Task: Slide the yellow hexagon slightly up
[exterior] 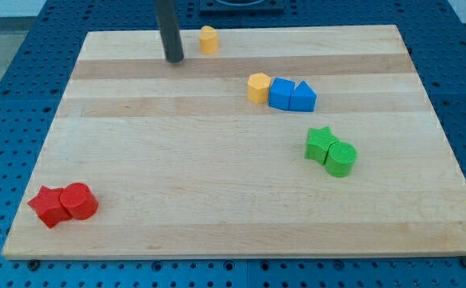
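Note:
The yellow hexagon (258,87) stands right of the board's middle, touching the left side of a blue cube (281,94). A blue triangular block (302,97) sits against the cube's right side. A second yellow block (209,39), rounded on top, stands near the view's top edge. My tip (173,58) rests on the board at the upper left, to the left of and slightly below that second yellow block, and well to the upper left of the yellow hexagon.
A green star (320,143) and a green cylinder (340,158) touch at the right. A red star (49,206) and a red cylinder (80,201) touch at the lower left. The wooden board (217,200) lies on a blue perforated table.

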`<control>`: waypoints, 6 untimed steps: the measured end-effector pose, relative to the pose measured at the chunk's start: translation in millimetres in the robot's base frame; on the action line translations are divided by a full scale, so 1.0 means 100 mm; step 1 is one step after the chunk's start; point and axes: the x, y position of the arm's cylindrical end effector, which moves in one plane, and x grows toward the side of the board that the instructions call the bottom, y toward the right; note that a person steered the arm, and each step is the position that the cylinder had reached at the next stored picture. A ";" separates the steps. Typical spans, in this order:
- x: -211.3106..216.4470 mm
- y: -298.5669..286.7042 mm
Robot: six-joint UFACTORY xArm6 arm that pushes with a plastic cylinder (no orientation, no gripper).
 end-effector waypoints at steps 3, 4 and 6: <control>1.07 0.96; 0.84 1.46; 0.13 1.53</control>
